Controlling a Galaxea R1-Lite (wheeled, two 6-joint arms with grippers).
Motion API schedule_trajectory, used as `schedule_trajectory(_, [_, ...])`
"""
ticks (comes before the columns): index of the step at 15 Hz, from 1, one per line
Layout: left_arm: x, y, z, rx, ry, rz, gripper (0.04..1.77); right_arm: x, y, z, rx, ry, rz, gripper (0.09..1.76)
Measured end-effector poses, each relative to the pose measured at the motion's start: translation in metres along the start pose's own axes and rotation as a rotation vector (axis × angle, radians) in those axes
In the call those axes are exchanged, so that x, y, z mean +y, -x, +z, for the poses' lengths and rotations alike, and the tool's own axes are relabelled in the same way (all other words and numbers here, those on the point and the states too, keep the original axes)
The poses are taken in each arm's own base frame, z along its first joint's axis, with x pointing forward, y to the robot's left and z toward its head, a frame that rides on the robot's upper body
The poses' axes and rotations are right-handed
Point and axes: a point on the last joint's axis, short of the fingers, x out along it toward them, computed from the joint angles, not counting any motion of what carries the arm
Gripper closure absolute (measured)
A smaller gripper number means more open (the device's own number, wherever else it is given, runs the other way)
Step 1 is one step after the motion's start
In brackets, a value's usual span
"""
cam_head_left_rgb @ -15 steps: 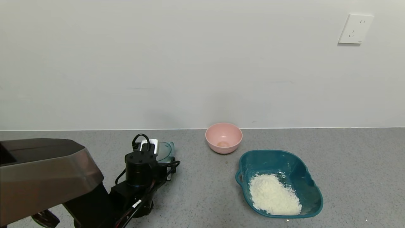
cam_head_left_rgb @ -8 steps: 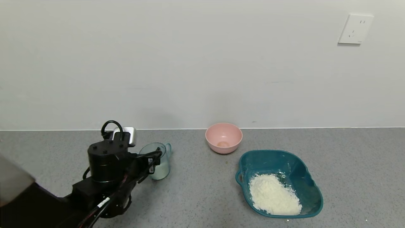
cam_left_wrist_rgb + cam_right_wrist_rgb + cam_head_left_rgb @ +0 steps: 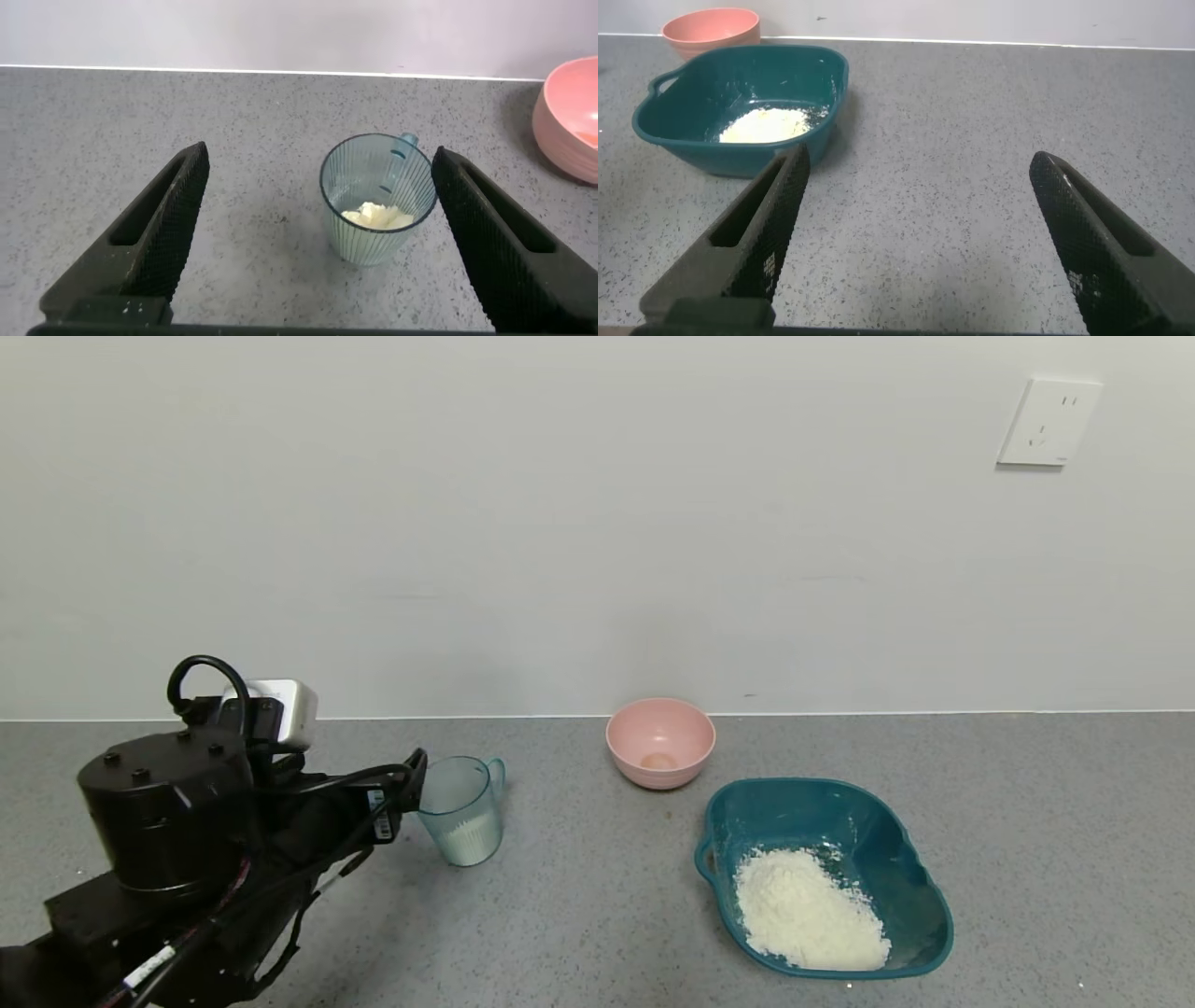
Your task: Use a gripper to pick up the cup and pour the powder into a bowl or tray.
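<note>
The pale blue-green ribbed cup (image 3: 462,810) stands upright on the grey counter with a little white powder (image 3: 378,217) at its bottom. My left gripper (image 3: 397,793) is just left of the cup, open and empty. In the left wrist view the cup (image 3: 378,201) stands ahead of the spread fingers, nearer one of them, and touches neither; the gripper (image 3: 318,159) holds nothing. The dark teal tray (image 3: 840,817) sits at the right front with a heap of white powder (image 3: 808,910) in it. My right gripper (image 3: 920,159) is open and empty over bare counter, out of the head view.
A round pink bowl (image 3: 660,742) stands by the wall between the cup and the tray. The wall runs along the back of the counter. The tray (image 3: 822,61) and the pink bowl (image 3: 710,23) also show in the right wrist view, far ahead of that gripper.
My left arm has drawn back to the left, away from the cup. The cup has stayed in place and now shows in full.
</note>
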Motion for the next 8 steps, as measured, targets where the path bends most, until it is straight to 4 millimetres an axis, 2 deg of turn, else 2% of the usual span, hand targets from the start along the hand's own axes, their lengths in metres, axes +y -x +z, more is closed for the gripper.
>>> schedule_trajectory(4, [0.025,0.018,0.012,-0.003,0.005,0.007,0.1,0.0,0.0,0.0,0.0,0.0,0.0,0.14])
schedule_trajectory(8, [0.068,0.039,0.021,-0.009,0.027,0.011,0.1,0.0,0.0,0.0,0.0,0.0,0.0,0.14])
